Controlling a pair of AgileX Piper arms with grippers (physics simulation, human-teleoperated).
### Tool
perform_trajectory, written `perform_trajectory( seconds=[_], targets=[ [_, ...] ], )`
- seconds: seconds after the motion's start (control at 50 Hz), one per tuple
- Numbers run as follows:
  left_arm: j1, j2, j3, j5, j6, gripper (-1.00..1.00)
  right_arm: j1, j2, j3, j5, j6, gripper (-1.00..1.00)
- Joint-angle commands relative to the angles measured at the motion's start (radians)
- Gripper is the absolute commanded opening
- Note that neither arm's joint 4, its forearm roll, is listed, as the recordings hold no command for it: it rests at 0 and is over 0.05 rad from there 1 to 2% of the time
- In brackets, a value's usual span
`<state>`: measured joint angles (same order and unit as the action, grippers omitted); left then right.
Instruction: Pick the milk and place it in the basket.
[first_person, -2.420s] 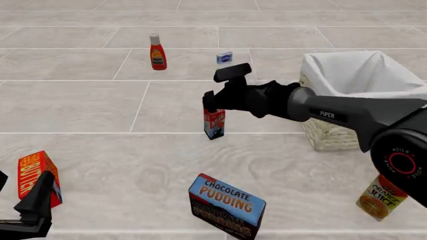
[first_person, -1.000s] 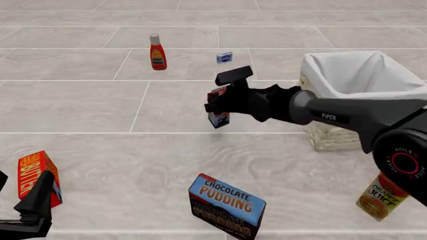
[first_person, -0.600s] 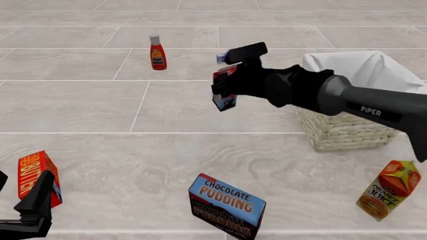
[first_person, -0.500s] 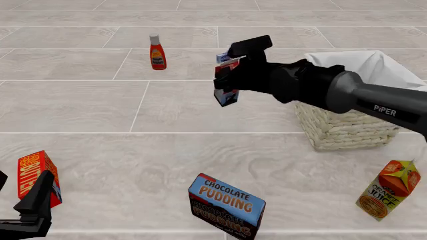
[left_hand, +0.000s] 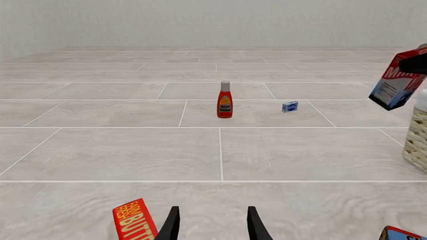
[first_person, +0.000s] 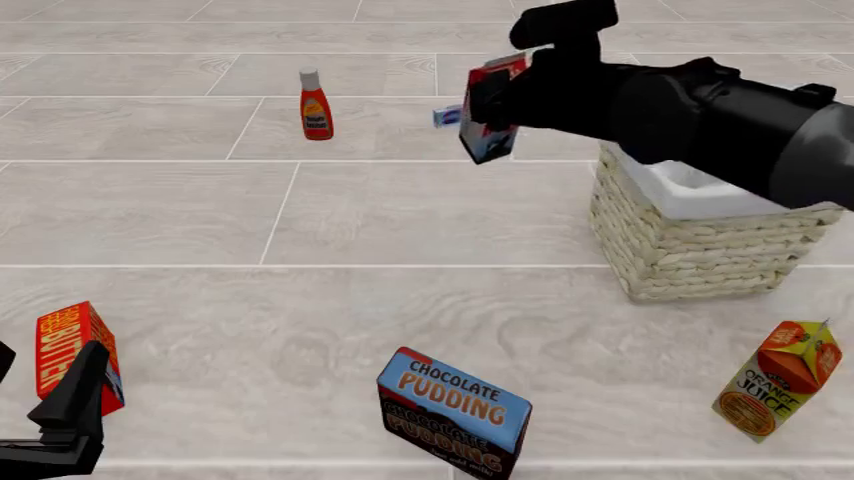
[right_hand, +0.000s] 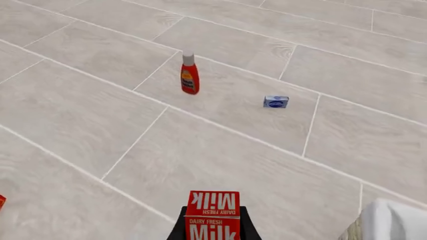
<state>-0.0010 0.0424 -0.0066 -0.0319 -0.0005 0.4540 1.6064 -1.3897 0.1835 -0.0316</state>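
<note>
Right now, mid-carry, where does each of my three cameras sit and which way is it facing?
Front view: fixed above and behind the arms, looking forward and down; right gripper holds the milk aloft beside the basket; left gripper idle near the butter box.
Left wrist view: low, looking along its open fingers across the floor.
Right wrist view: high, looking down past the gripped carton.
All three share the sauce bottle and the small blue box.

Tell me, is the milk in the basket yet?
Not yet. The milk hangs tilted in the air, clamped in the right gripper, to the left of the basket and outside its rim.
</note>
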Motion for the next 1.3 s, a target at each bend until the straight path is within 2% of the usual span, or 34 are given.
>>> perform_trajectory(
  seconds=[0.02, 0.32, 0.42, 0.6, 1.04, 1.3],
  targets=[
    [0.0, 0.0, 0.0, 0.0, 0.0, 1.0, -0.049, -0.081, -0.038, 0.034, 0.001, -1.0],
    [0.0, 0.0, 0.0, 0.0, 0.0, 1.0, -0.122, -0.145, -0.084, 0.115, -0.002, -1.0],
    [0.0, 0.0, 0.0, 0.0, 0.0, 1.0, -0.146, -0.161, -0.091, 0.125, 0.007, -1.0],
    [0.0, 0.0, 0.0, 0.0, 0.0, 1.0, -0.214, -0.188, -0.065, 0.133, -0.015, -1.0],
    [0.0, 0.0, 0.0, 0.0, 0.0, 1.0, -0.357, -0.233, 0.024, 0.109, -0.02, -1.0],
    [0.0, 0.0, 0.0, 0.0, 0.0, 1.0, -0.444, -0.206, 0.058, 0.079, -0.01, -1.0]
  ],
)
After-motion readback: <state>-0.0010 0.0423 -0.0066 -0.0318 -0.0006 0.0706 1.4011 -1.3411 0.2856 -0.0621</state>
